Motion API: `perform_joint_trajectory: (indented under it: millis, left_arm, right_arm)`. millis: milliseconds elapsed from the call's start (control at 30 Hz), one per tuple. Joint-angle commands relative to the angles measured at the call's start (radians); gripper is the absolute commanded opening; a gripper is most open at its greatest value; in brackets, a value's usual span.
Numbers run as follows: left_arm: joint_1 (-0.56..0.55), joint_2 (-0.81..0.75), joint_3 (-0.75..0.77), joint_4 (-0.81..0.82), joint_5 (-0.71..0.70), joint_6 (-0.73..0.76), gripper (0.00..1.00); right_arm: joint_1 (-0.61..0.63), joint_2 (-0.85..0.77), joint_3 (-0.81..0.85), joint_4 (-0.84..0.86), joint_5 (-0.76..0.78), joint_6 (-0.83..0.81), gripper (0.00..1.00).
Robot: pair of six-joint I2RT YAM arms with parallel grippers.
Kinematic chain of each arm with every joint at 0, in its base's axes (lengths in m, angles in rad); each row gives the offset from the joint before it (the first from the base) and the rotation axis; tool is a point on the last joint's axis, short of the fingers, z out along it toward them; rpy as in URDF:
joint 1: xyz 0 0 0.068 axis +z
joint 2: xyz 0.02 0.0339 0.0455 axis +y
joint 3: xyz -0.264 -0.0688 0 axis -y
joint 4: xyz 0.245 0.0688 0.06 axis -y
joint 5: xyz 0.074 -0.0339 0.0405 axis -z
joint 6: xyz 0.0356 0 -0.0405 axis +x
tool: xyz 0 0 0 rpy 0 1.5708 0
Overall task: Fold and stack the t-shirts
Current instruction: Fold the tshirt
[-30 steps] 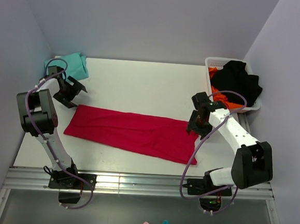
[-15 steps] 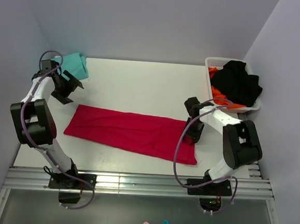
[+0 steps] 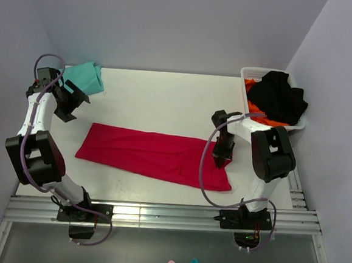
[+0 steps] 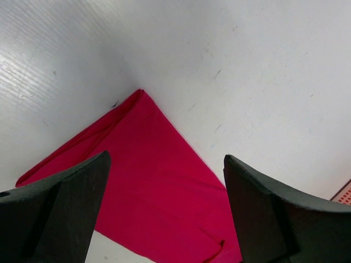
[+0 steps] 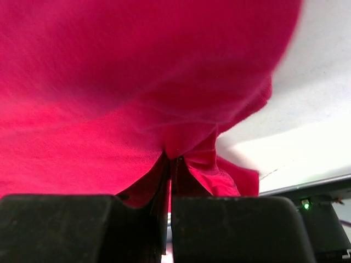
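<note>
Right gripper (image 3: pixel 222 159) has lowered toward the counter within the last second. It now sits clamped on the right end of the crimson t-shirt (image 3: pixel 153 156), and its wrist camera shows the jaws pressed together with a ridge of red cloth pinched between them. The left gripper (image 3: pixel 74 105) has meanwhile drawn back toward the far left corner. Its fingers (image 4: pixel 66 208) are spread wide and hold nothing, with the shirt's left corner below them. The shirt lies flat as a long band across the near half of the counter (image 3: pixel 166 100), apparently ready for a fold from the right.

The teal t-shirt (image 3: pixel 86 77) waits folded in the far left corner. A white basket (image 3: pixel 252 72) at the far right corner holds black and orange garments. No brand, label or writing can be read anywhere.
</note>
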Motion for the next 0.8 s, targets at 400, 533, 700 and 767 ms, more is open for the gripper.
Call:
perform_joint_trajectory:
  millis: [400,533,700,767]
  left_arm:
    - [0.003,-0.153,0.004,-0.073,-0.053,0.02,0.9]
    - [0.003,-0.149,0.016,-0.068,-0.025,0.022,0.9]
    - [0.003,-0.158,0.018,-0.044,-0.002,0.016,0.9]
    - [0.003,-0.164,0.012,-0.034,0.005,0.011,0.9]
  right_arm:
    - [0.023,0.836,1.565,0.424,-0.358,0.18,0.23]
    - [0.023,0.621,1.259,0.695,-0.365,0.188,1.0]
    - [0.023,0.406,1.105,0.52,-0.302,0.07,1.0]
    - [0.026,0.287,0.862,0.549,-0.262,0.067,1.0]
